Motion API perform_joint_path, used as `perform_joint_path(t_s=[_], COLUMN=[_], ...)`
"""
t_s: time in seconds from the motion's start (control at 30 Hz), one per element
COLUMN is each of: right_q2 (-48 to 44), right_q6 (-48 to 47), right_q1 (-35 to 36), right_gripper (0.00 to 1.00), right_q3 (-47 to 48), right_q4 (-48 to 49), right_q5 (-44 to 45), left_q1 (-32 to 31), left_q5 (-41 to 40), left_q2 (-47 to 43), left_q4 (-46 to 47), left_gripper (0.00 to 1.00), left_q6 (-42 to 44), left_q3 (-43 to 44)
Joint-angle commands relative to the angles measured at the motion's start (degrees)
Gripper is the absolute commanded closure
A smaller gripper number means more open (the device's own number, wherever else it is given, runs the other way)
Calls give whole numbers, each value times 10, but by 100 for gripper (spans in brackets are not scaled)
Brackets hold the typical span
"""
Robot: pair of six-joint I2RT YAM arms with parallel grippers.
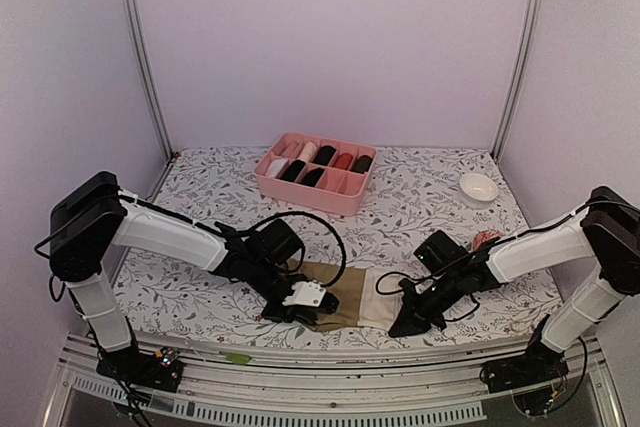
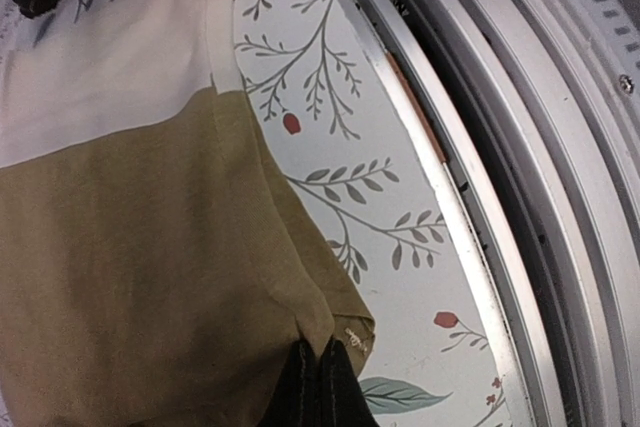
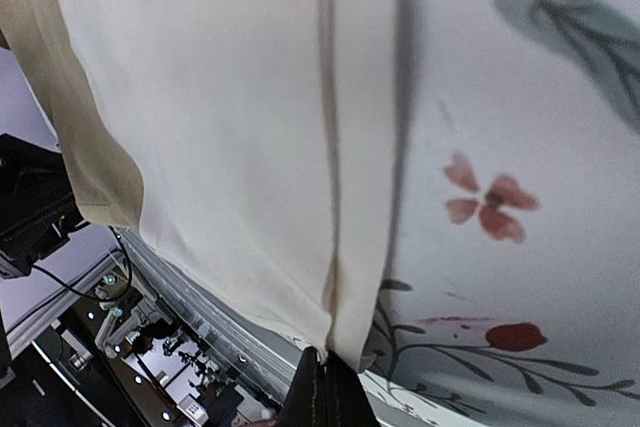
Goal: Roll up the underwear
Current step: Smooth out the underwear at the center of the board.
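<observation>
One olive-brown underwear (image 1: pixel 345 294) lay flat at the near edge of the surface (image 1: pixel 420 197). Both hands were clamped on it: left hand (image 2: pixel 318 392) on the olive corner, right hand (image 3: pixel 322 392) on the cream waistband (image 3: pixel 250 97). One pink box (image 1: pixel 310 197) sat behind.

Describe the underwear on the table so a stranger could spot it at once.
On the floral tablecloth, look at the middle of the near edge, in front of the pink divided box. The underwear lies flat there, with the left gripper and right gripper each pinching an edge. It is olive-brown with a broad cream waistband, unlike the rolled pieces in the box.
</observation>
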Motion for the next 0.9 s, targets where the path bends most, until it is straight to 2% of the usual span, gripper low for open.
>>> perform_joint_path(t_s=[0.0, 0.2, 0.3, 0.33, 0.37, 0.4, 0.47, 0.57, 0.67, 0.77, 0.87], right_q2=[-23, -72, -70, -67, -69, -72, -72, -49, -13, 26, 51], right_q6=[14, -13, -30, -46, -59, -68, -85, -106, -128, -158, -196], right_q1=[3, -17, -45, -53, -58, -65, -93, -129, -142, -143, -143], right_gripper=[100, 100, 100, 95, 79, 72, 72, 77, 78, 73, 62], right_q3=[4, 22, 27, 35, 43, 51, 62, 84, 117, 148, 180], right_q4=[-21, -80, -90, -103, -115, -120, -122, -117, -108, -109, -119], right_q5=[43, 75, 59, 58, 66, 74, 83, 84, 86, 88, 95], left_q1=[-8, -9, -8, -9, -9, -8, -6, 4, 19, 40, 65], left_q5=[-1, 8, 9, 10, 9, 7, 4, 8, 14, 18, 30], left_q2=[-9, -17, -6, -3, -4, -8, -22, -45, -62, -73, -81], left_q4=[4, 8, 0, -5, -8, -10, -8, -5, -3, 3, 7], left_gripper=[100, 95, 86, 82, 78, 75, 69, 59, 56, 54, 54], left_q6=[0, 2, 1, 1, 0, 0, -1, -11, -30, -53, -79], left_q3=[-4, 1, 14, 16, 17, 16, 8, -6, -13, -14, -11])
